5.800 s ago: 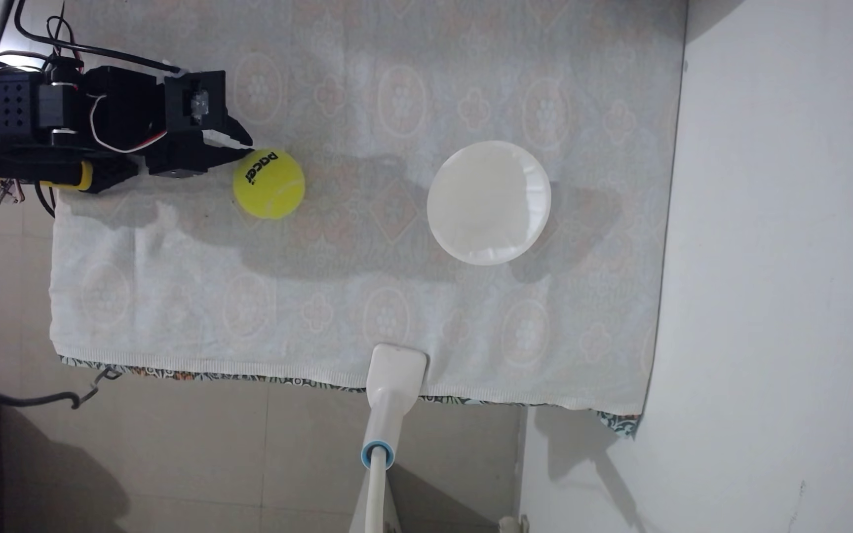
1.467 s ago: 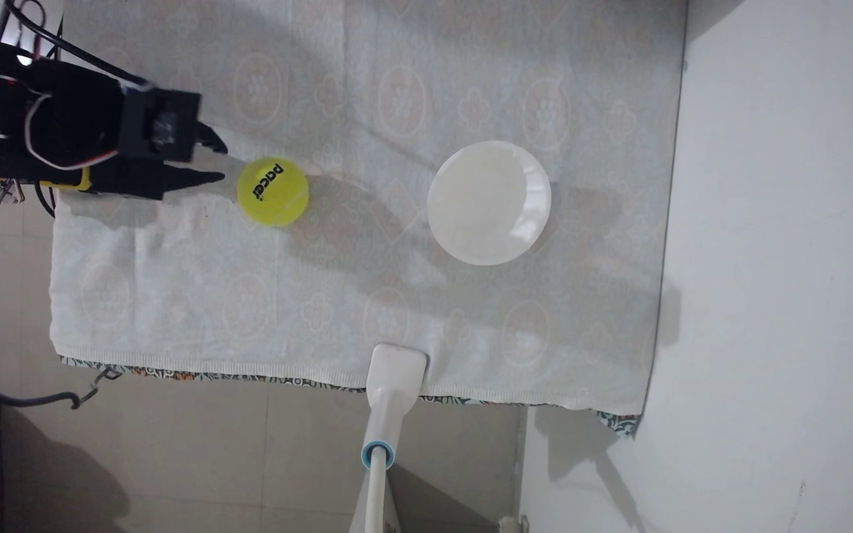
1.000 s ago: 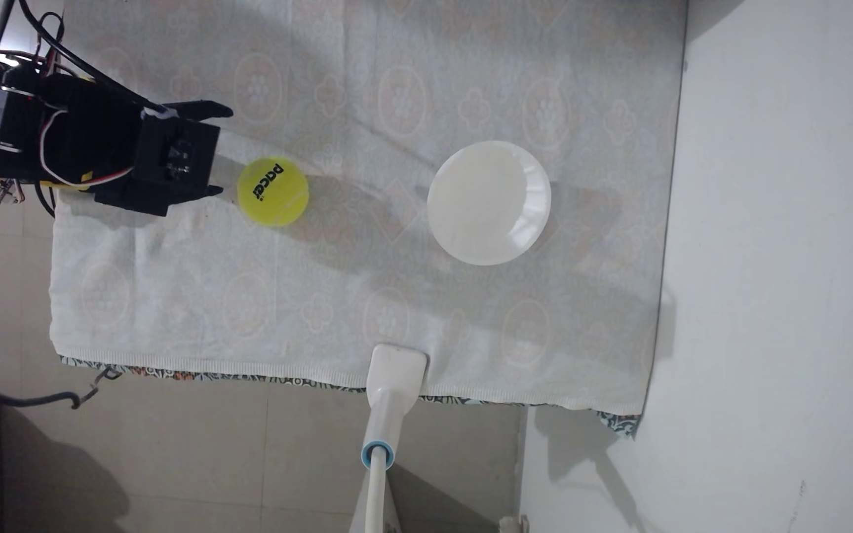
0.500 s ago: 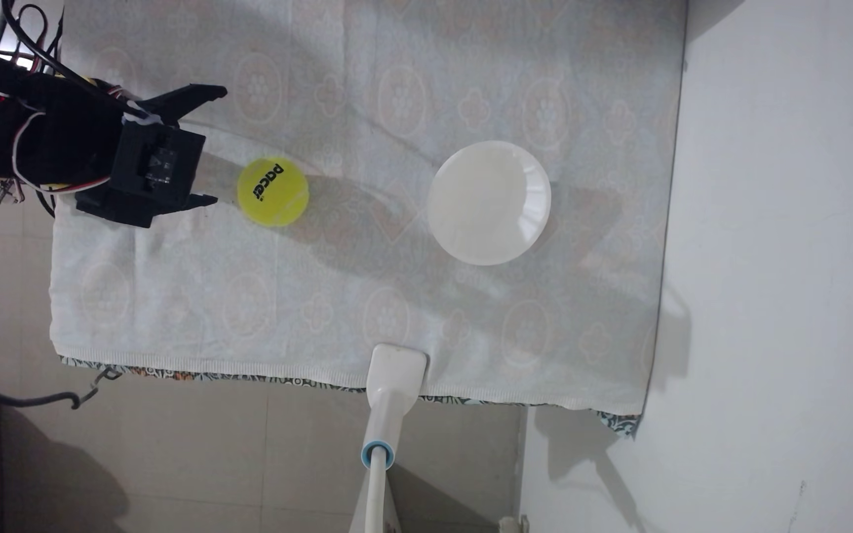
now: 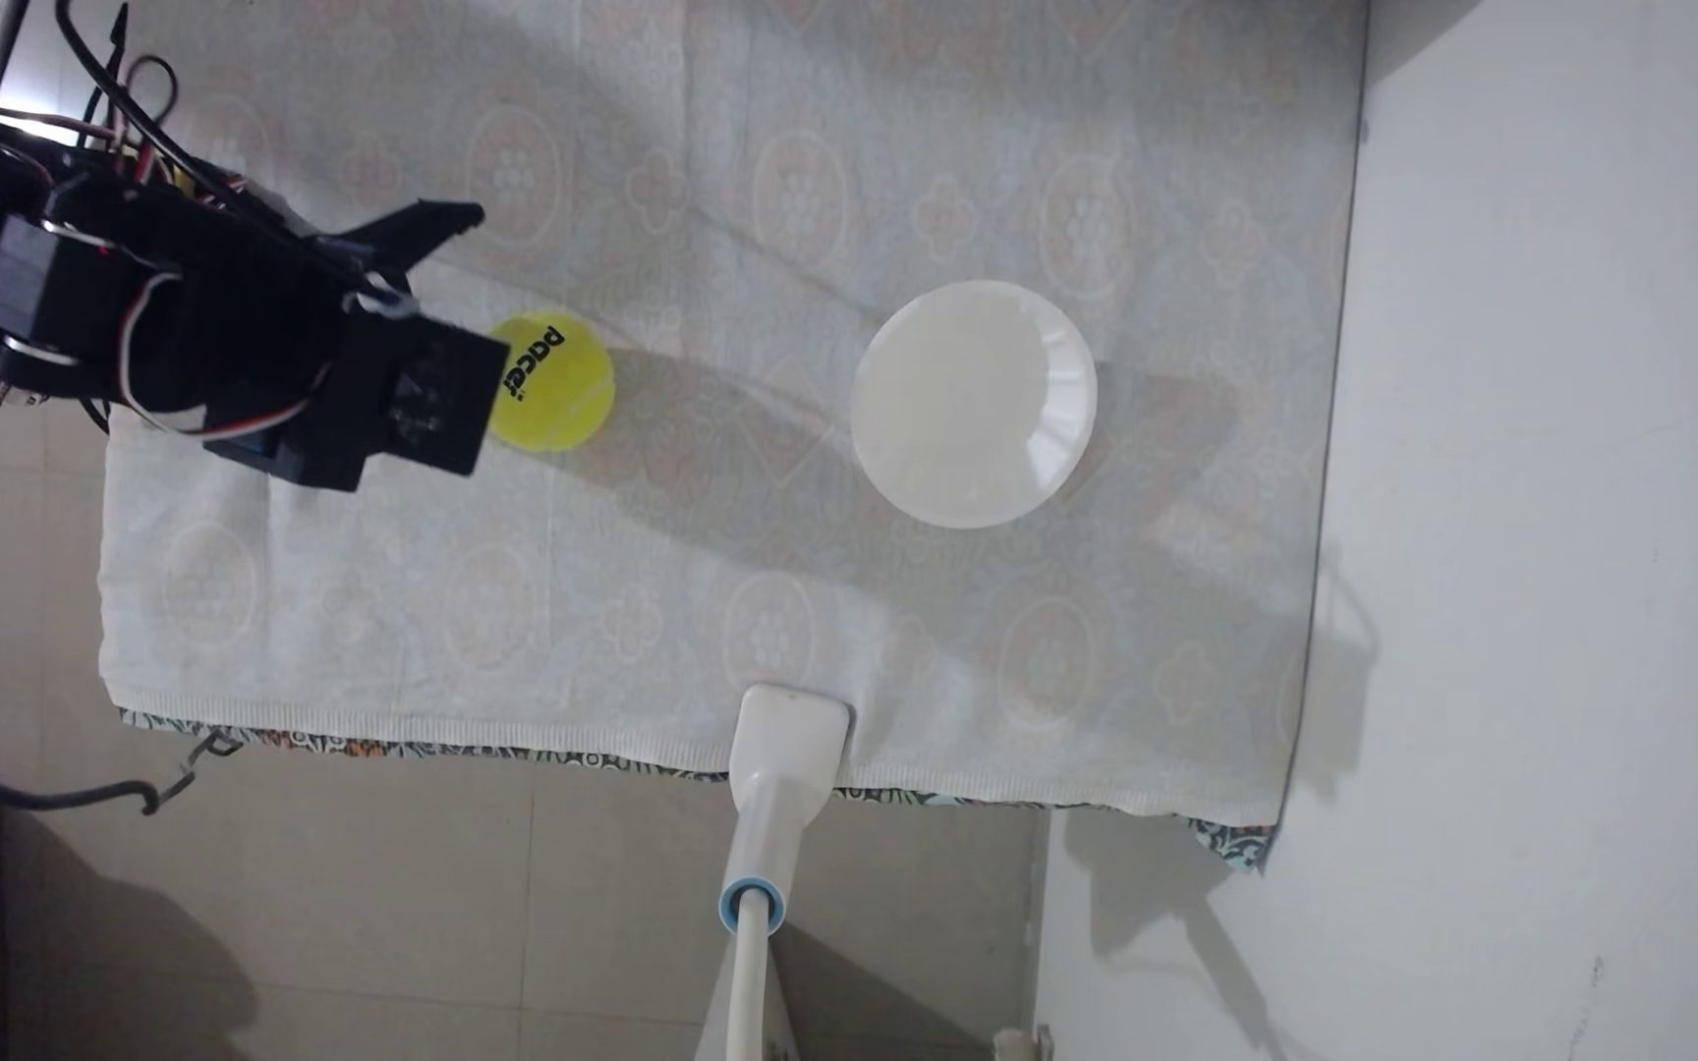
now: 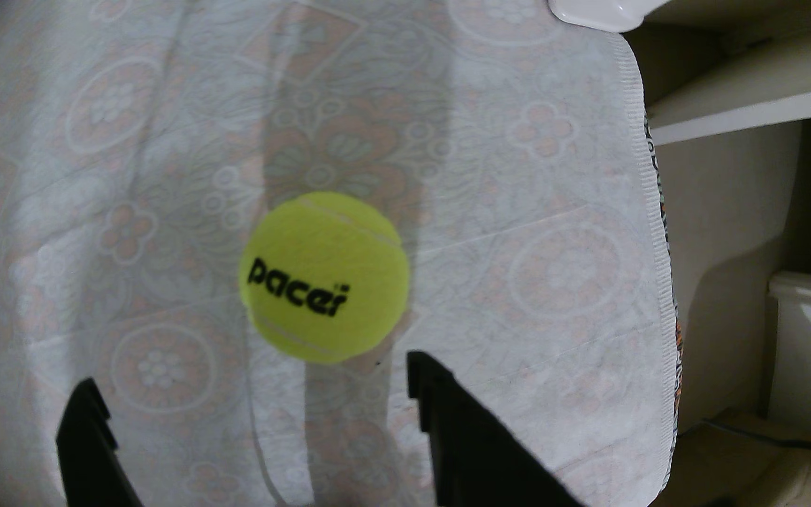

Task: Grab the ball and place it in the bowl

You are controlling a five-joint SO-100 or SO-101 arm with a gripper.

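Pale floral cloth (image 5: 620,612) over a tabletop, tiled floor beyond. Black gripper (image 6: 252,390) spread wide, gripping nothing, tips just short of the yellow-green ball (image 6: 324,277) and astride it in the wrist view. Arm (image 5: 161,316) reaching in from the cloth's upper left corner in the fixed view, partly masking the ball (image 5: 564,393). White bowl (image 5: 973,403) empty, well apart toward the cloth's right edge.

Yellow-green ball (image 5: 559,393), black "pacer" lettering up, resting on cloth; white fluted bowl (image 5: 973,403) upright, empty, well apart.
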